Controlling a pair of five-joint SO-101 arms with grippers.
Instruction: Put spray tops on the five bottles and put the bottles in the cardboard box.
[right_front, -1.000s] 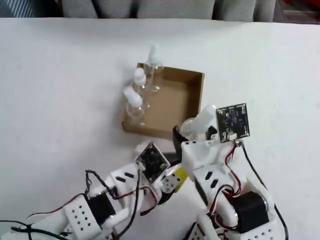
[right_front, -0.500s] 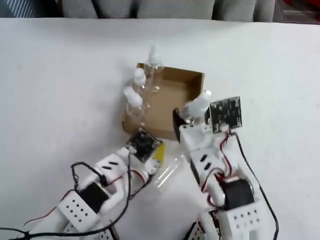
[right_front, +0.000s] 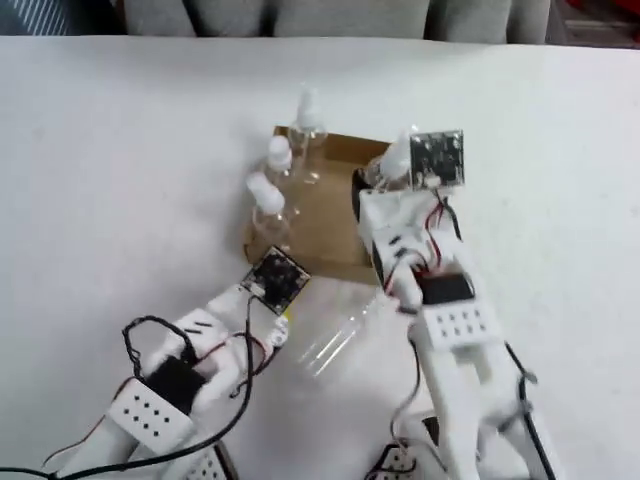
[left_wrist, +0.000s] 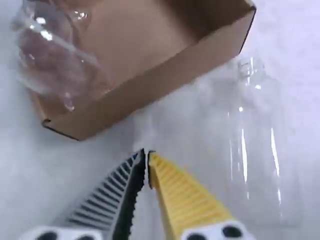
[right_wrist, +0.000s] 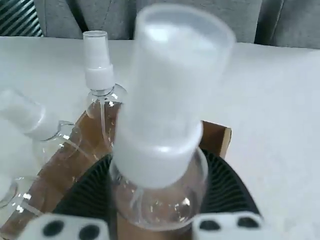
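The cardboard box (right_front: 335, 205) lies mid-table. Three capped bottles stand along its left side, one at the far corner (right_front: 306, 125), one in the middle (right_front: 278, 160) and one nearest (right_front: 266, 203). My right gripper (right_front: 375, 190) hangs over the box's right part, shut on a fourth bottle with a spray top (right_front: 396, 160); up close that bottle (right_wrist: 162, 105) stands upright between the black fingers (right_wrist: 227, 192). A clear bottle with no top (right_front: 335, 335) lies on the table in front of the box. My left gripper (left_wrist: 146, 154) is shut and empty beside this bottle (left_wrist: 250, 140), near the box wall (left_wrist: 165, 80).
The white table has free room left, right and beyond the box. Both arm bodies fill the near edge, the left one (right_front: 160, 390) and the right one (right_front: 460, 340). Grey chair backs (right_front: 330, 15) line the far side.
The right arm has carried its capped bottle away from me, from the box's near edge to above the box. The left gripper drew back leftward, uncovering the topless bottle on the table.
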